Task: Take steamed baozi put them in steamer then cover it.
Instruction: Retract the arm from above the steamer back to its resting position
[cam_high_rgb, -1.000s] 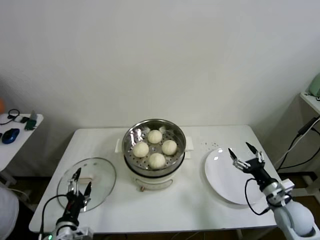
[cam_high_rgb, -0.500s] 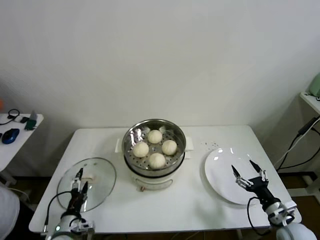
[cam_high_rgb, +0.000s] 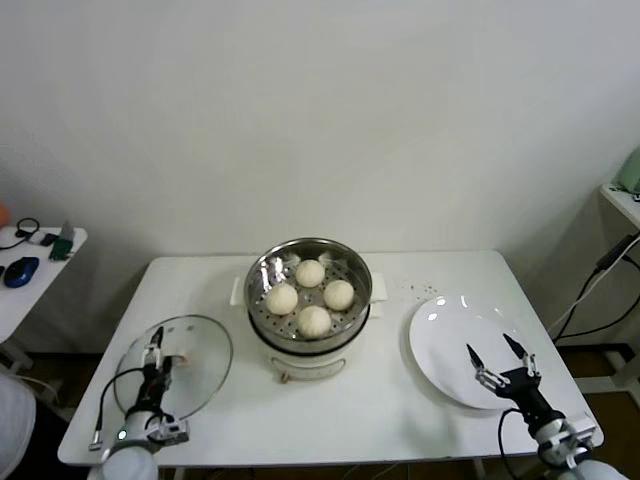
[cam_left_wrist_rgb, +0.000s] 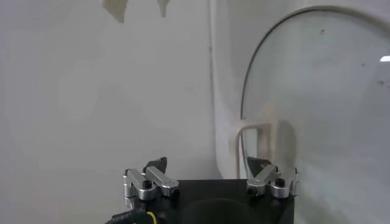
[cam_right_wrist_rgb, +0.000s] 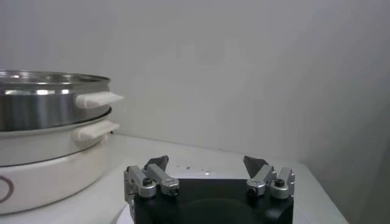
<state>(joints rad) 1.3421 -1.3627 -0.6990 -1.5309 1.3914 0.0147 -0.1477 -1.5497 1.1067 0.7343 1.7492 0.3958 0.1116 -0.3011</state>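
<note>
Several cream-white baozi (cam_high_rgb: 311, 295) sit in the shiny steel steamer (cam_high_rgb: 260, 290) on its white pot base at the table's middle. The steamer also shows in the right wrist view (cam_right_wrist_rgb: 42, 100). The round glass lid (cam_high_rgb: 205, 350) with a white handle (cam_high_rgb: 178, 356) lies flat at the front left. My left gripper (cam_high_rgb: 158, 355) is open over the lid, next to the handle (cam_left_wrist_rgb: 256, 137). My right gripper (cam_high_rgb: 497, 365) is open and empty over the front of the white plate (cam_high_rgb: 450, 335).
A side table (cam_high_rgb: 30, 265) with a blue mouse (cam_high_rgb: 20, 271) and small items stands at the far left. Black cables (cam_high_rgb: 600, 285) hang at the right beside the table. The table's front edge runs close under both grippers.
My left gripper has moved forward over the glass lid toward its handle. My right gripper has drawn back and down toward the table's front edge, staying open.
</note>
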